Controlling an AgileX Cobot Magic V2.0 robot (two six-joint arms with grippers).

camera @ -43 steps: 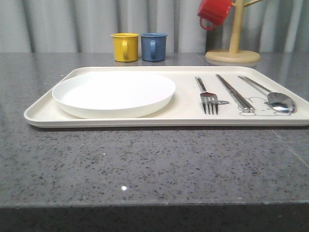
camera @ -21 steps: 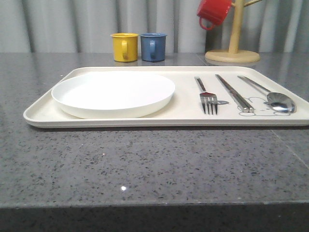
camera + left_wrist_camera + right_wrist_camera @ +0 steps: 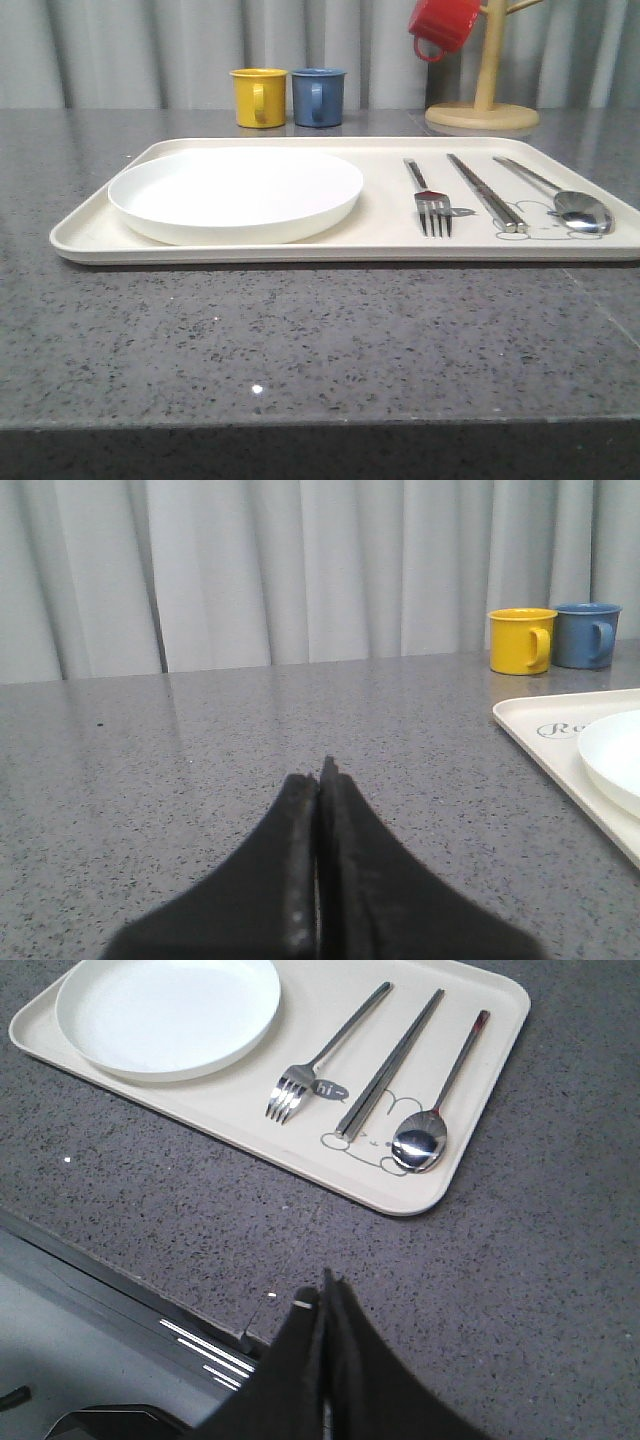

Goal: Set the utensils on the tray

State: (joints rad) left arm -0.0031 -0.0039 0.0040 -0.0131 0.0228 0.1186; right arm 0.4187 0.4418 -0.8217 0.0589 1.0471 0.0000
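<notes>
Fork (image 3: 430, 200), chopsticks (image 3: 486, 192) and spoon (image 3: 560, 196) lie beside the plate (image 3: 236, 190) on the tray (image 3: 90, 235). Both hands, left (image 3: 318, 780) and right (image 3: 326, 1290), are pressed together, empty; any stray sweep could nudge the tray.

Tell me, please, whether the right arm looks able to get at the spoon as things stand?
Probably yes. The spoon lies uncovered on the tray, apart from the chopsticks, with bare counter between it and the right gripper. The gripper is shut, so it must open first.
</notes>
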